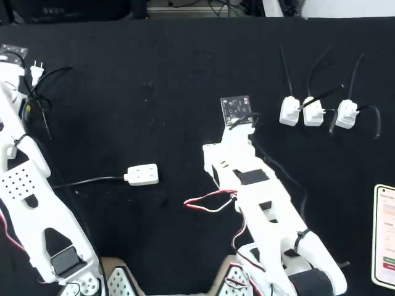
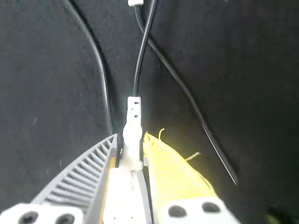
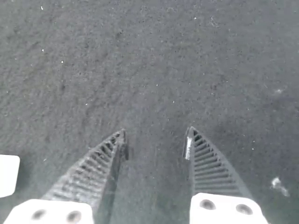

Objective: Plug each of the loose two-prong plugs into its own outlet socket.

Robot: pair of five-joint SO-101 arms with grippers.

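At the worktop's far left corner our left gripper (image 2: 132, 148) pinches a plug (image 2: 132, 128), well apart from the outlet strip (image 1: 143, 174); our right gripper (image 3: 156, 140) gapes.

Your tally, kind by kind.

You have two arms, the left arm (image 1: 31, 203) and the right arm (image 1: 265, 203). You have two two-prong plugs (image 1: 36, 69) and one socket strip (image 1: 142, 174). You have three corded white blocks, namely block one (image 1: 289, 111), block two (image 1: 313, 113) and block three (image 1: 347, 114) (you cannot tell from here whether they are plugs or single sockets). You also have one phone (image 1: 385, 234).
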